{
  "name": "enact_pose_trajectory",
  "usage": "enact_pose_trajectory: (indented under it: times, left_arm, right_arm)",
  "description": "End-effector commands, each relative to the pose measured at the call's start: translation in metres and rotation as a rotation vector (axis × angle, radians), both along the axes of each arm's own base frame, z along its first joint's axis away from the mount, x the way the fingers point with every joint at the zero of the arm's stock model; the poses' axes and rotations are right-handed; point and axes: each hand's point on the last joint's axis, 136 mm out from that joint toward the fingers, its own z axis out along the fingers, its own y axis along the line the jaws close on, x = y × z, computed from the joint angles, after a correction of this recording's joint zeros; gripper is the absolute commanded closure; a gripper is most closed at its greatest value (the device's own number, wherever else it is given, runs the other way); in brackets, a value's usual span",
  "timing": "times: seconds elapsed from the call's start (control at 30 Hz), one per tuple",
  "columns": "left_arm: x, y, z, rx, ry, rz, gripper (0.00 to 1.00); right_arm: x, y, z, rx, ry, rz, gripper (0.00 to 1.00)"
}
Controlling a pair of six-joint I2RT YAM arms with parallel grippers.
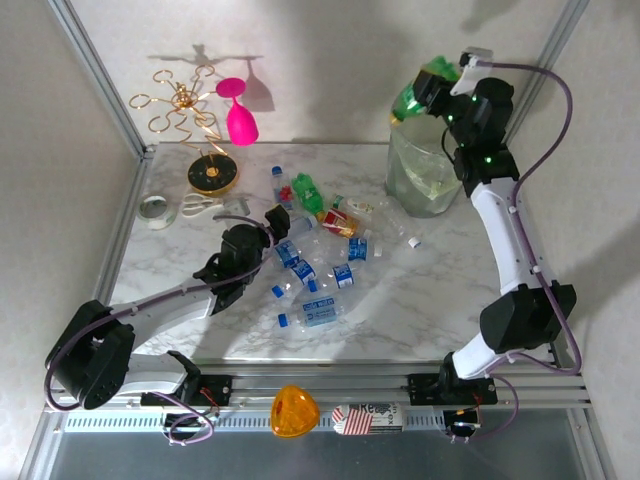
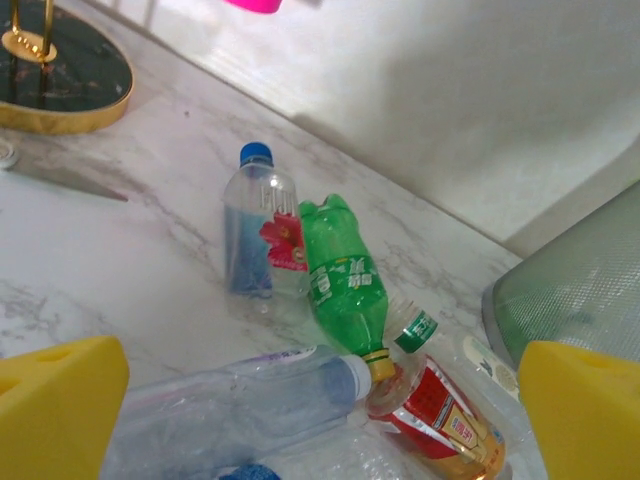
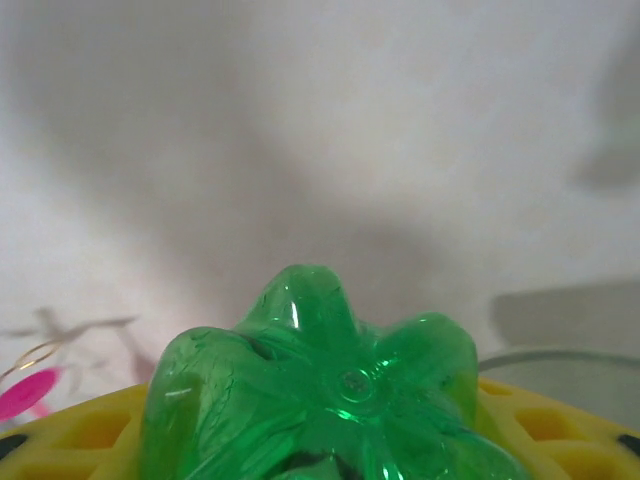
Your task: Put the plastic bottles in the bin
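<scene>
Currently, the right gripper point(image 1: 432, 90) is clamped on a green bottle point(image 1: 408, 100), held above the bin point(image 1: 400, 180).
The left gripper point(image 1: 272, 222) has its jaws wide apart and holds nothing, low over the other plastic bottles point(image 1: 322, 272) scattered on the marble table point(image 1: 440, 290) near the bin.
</scene>
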Motion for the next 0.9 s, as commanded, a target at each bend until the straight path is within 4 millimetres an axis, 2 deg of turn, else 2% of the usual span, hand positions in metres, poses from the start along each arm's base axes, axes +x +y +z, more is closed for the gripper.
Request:
enact_pose_trajectory:
  times: [0.0,0.1,0.2,0.43,0.6,0.67,0.73,0.87]
  left_arm:
    - [-0.003,0.011,-0.003,-0.027,0.006,0.046,0.00]
    - [-0.003,0.012,-0.004,-0.027,0.007,0.046,0.01]
    - [-0.004,0.016,-0.005,-0.042,0.007,0.061,0.00]
    - [-0.013,0.040,-0.006,-0.134,-0.024,0.138,0.00]
    - [-0.021,0.064,-0.010,-0.178,-0.029,0.237,0.00]
    - [-0.025,0.072,-0.010,-0.193,-0.037,0.262,0.01]
    - [-0.027,0.075,-0.007,-0.207,-0.052,0.270,0.00]
    - [-0.028,0.077,-0.003,-0.209,-0.067,0.270,0.00]
  right_arm:
    - [0.021,-0.040,-0.007,-0.044,0.017,-0.201,0.55]
    - [0.037,-0.061,-0.027,-0.078,0.064,-0.290,0.55]
    - [0.052,-0.068,-0.056,-0.116,0.143,-0.317,0.55]
    - [0.079,-0.065,-0.137,-0.161,0.331,-0.292,0.54]
    - [0.089,-0.057,-0.176,-0.156,0.420,-0.250,0.53]
    - [0.092,-0.055,-0.183,-0.153,0.442,-0.237,0.51]
    - [0.094,-0.054,-0.183,-0.153,0.450,-0.236,0.43]
    - [0.092,-0.057,-0.162,-0.156,0.418,-0.253,0.26]
